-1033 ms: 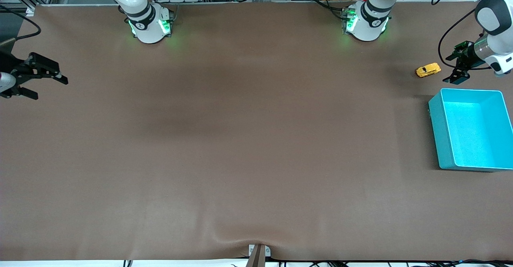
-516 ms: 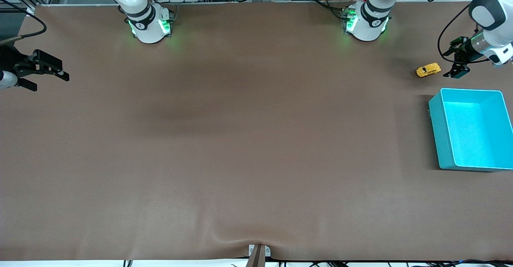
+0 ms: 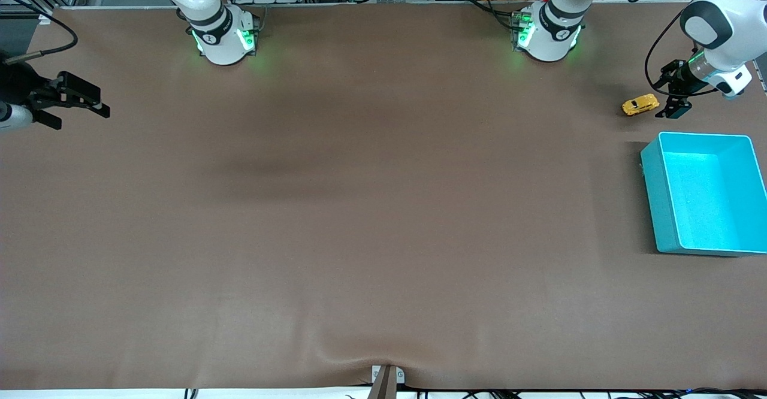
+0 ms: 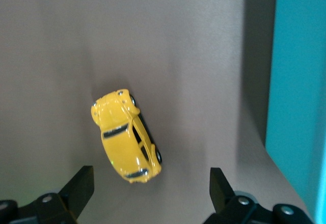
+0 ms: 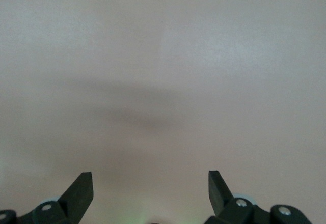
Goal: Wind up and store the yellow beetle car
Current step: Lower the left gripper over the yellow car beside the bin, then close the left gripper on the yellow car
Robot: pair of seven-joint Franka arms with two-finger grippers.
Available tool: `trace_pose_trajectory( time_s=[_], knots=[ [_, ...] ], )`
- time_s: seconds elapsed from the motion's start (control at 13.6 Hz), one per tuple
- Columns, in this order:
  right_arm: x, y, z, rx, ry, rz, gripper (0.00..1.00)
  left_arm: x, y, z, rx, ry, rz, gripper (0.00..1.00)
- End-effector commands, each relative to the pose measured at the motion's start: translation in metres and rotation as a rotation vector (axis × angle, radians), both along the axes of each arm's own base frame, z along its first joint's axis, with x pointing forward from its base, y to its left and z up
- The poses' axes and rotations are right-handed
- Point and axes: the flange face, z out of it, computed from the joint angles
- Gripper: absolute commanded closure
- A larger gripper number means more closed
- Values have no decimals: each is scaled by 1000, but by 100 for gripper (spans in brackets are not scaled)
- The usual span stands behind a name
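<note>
Glossy yellow beetle car [image 4: 128, 136] on matt brown table cover [image 3: 359, 207].

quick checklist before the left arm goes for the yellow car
1. Left gripper open: ok, fingers spread wide.
2. Yellow beetle car free on the table: ok, on its wheels, nothing touching it.
3. Car lined up between the left fingers: not ok, in the left wrist view it sits off toward one finger and at an angle.
4. Teal bin ready: ok, upright and empty, nearer the front camera than the car.
5. Right gripper out of the way: ok, open and waiting at the right arm's end of the table.
6. Winding mechanism on the car: cannot tell.
</note>
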Motion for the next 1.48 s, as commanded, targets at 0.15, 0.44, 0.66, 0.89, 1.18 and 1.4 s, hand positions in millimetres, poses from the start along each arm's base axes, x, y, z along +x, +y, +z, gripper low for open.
trace_pose_trajectory(
  time_s=[0.15, 0.44, 0.66, 0.89, 1.18, 1.4],
  knots=[
    [-10, 3, 7, -30, 5, -62, 0, -8, 5, -18, -8, 2, -3, 0],
    [-9, 3, 6, -32, 8, -64, 0, -20, 11, -30, -23, 13, 30, 0],
    [-9, 3, 6, -37, 6, -61, 0, -25, 15, -34, -19, 6, 45, 0],
    [-9, 2, 5, -36, 8, -55, 0, -29, 12, -39, -28, 14, 48, 0],
    [-8, 3, 3, -36, 11, -51, 0, -34, 8, -46, -40, 25, 50, 0],
    [-9, 3, 3, -36, 13, -51, 0, -33, 9, -48, -36, 20, 51, 0]
  ],
)
